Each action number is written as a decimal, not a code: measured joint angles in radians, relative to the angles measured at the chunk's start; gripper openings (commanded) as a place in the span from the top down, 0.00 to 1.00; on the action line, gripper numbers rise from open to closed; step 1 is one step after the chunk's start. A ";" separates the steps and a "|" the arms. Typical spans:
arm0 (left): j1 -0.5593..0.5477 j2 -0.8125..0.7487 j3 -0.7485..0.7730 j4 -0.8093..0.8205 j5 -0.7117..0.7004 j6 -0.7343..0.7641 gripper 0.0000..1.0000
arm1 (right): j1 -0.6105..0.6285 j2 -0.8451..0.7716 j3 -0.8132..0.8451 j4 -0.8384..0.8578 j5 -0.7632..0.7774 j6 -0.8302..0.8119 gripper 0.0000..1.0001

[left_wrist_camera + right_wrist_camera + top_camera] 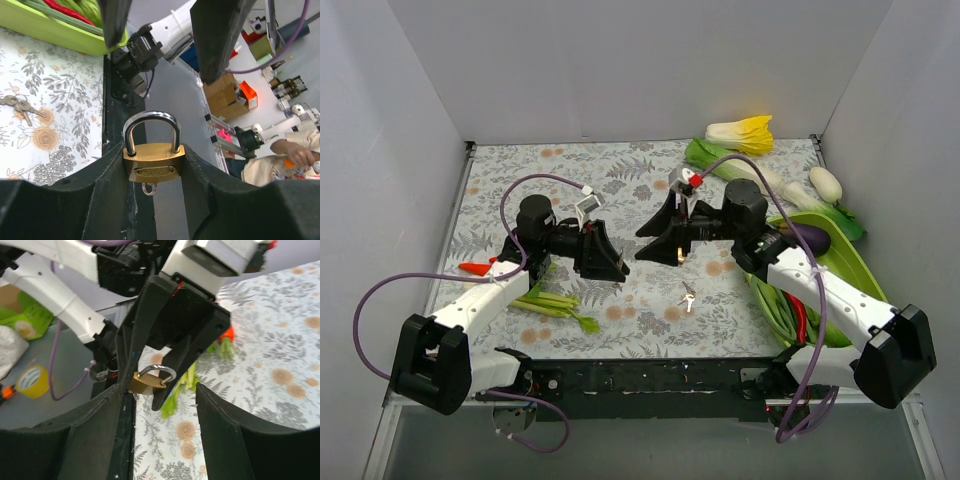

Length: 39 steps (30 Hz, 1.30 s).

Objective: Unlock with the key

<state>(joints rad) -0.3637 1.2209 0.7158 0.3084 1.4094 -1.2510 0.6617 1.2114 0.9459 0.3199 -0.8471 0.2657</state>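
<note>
Beyond the small silver ringed keys [688, 297], only wrist views showed my left gripper [154, 148] clamping a silver-shackled brass padlock [154, 164]; right gripper [159, 388] faced it, spread empty.

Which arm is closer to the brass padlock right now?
Left. The left gripper clamps the brass padlock by its body; the right gripper faces it nearby, jaws open, holding nothing.
</note>
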 measured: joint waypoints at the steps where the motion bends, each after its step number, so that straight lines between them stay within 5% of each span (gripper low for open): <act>1: 0.000 -0.003 0.000 -0.002 0.017 0.000 1.00 | 0.015 0.018 0.015 -0.014 -0.013 -0.011 0.32; 19: -0.022 -0.039 0.000 -0.002 0.070 0.000 1.00 | 0.121 0.126 0.158 -0.132 -0.118 -0.124 0.39; 39: -0.026 -0.039 0.001 -0.039 0.114 0.020 1.00 | 0.132 0.151 0.188 -0.260 -0.110 -0.192 0.93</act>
<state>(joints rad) -0.3901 1.1816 0.7166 0.2695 1.5238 -1.2312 0.7933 1.3621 1.1343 0.0597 -0.9569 0.0742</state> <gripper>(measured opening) 0.403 0.164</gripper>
